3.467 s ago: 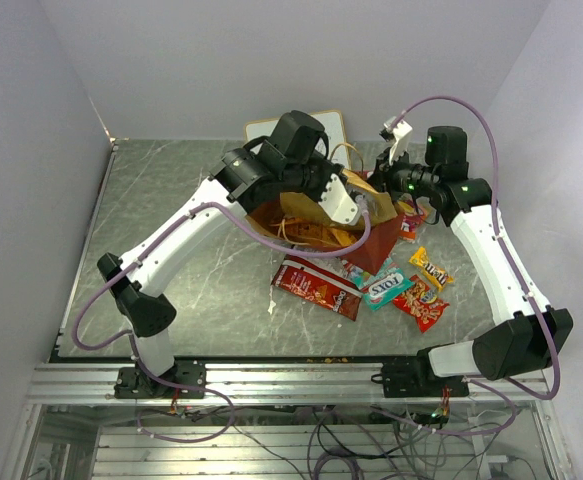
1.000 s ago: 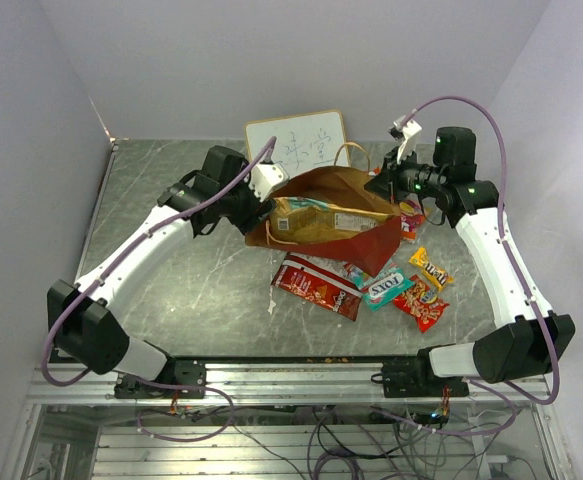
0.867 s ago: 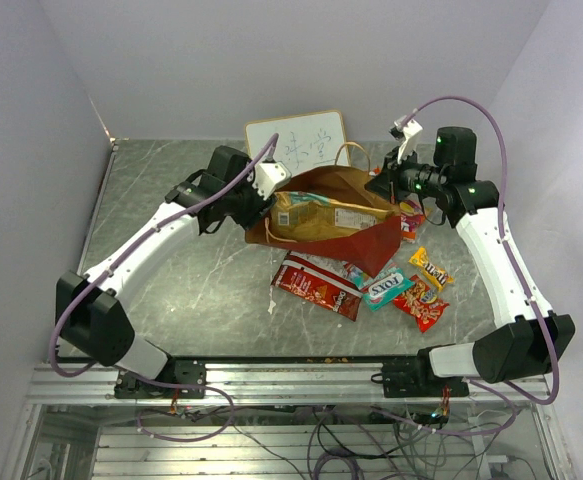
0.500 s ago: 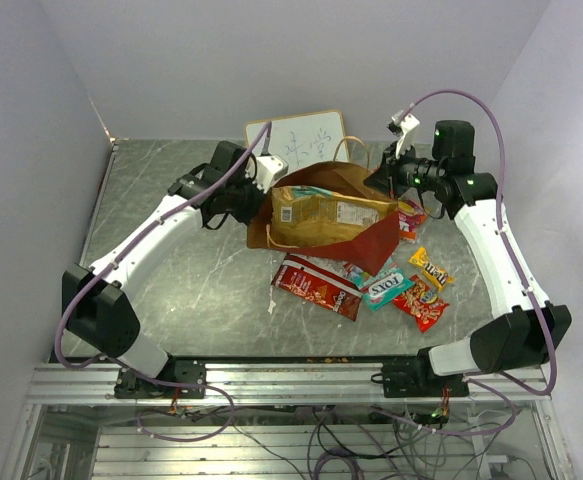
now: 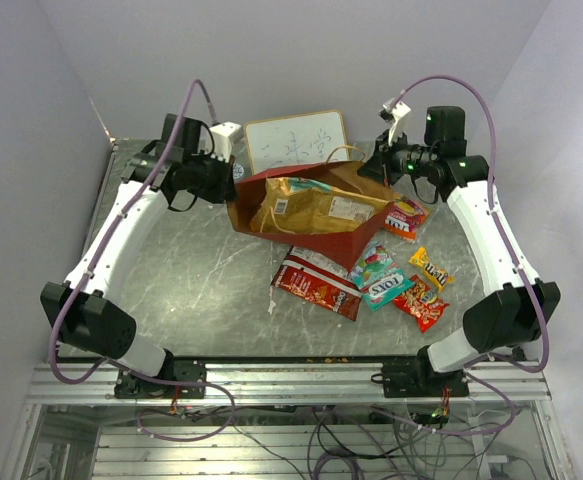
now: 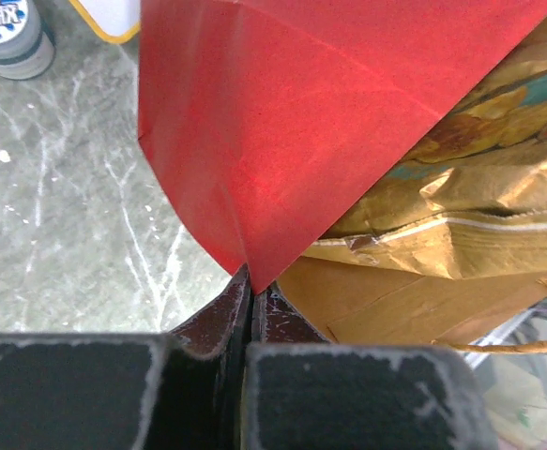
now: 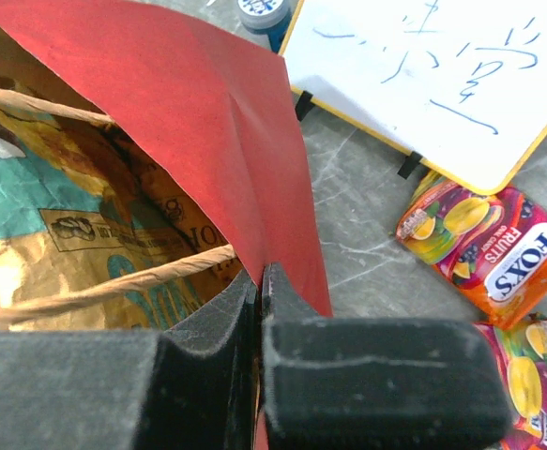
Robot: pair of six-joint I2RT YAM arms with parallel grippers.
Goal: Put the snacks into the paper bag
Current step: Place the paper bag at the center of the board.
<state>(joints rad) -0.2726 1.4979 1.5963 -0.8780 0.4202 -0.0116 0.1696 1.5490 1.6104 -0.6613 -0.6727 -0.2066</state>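
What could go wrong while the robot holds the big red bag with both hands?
1. The left hand and right hand each pinch only a thin edge of the red paper carrier bag; the paper might tear or slip free.
2. The large gold foil chip bag pokes out of its open mouth and could slide out if it tips.
3. The long red chip packet lying close beside the bag might get dragged.

High above the near edge, looking down on the whole table. At each wrist, facing forward, close against the paper bag. Shared by all: its red wall, the gold chip bag.
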